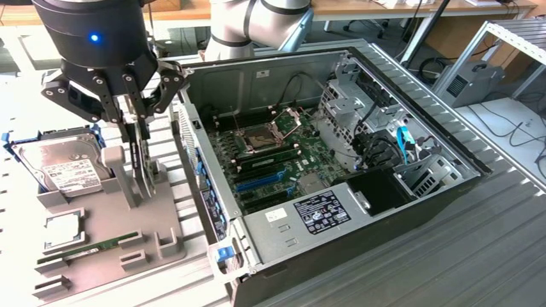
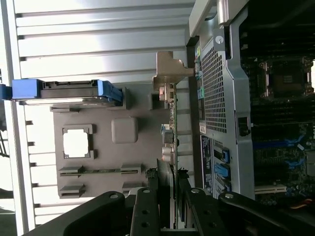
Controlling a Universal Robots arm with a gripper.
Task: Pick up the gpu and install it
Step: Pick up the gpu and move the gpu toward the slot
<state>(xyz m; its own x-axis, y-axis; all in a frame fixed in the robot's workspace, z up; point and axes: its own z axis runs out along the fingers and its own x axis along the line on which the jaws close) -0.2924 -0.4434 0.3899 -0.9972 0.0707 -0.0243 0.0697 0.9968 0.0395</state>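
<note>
The gpu (image 1: 143,167) (image 2: 170,125) is held in the air by the gripper above the grey holder (image 1: 111,220) (image 2: 125,164), along the holder's edge nearest the open computer case (image 1: 282,238) (image 2: 231,113). In the wrist view its silver end bracket (image 2: 170,73) is reaching past the holder's end, towards the hard drive's end of the fixture.

The arm is coming down from above with the wrist pointing straight at the bench (image 1: 477,243) (image 2: 98,44). The tool (image 1: 137,131) (image 2: 168,178) is sitting directly over the card's upper edge, and its fingers (image 2: 151,189) are pressing against both faces of the card, closed on it with no gap showing. The card's lower edge is clear above the holder.

On the holder, the hard drive (image 1: 61,167) (image 2: 69,90) in its blue caddy is lying at the far corner, a short way from the card. A square processor chip (image 1: 64,230) (image 2: 76,143) is sitting in its recess mid-holder, and a RAM stick (image 1: 94,246) (image 2: 101,171) is lying in a narrow slot near the holder's other end.

The case's rear wall is running just beside the card, leaving only a narrow strip between them. Above the card the way is open. Inside the case, the motherboard (image 1: 282,160) (image 2: 280,147) is lying face up with its blue expansion slots (image 1: 256,184) unoccupied.
</note>
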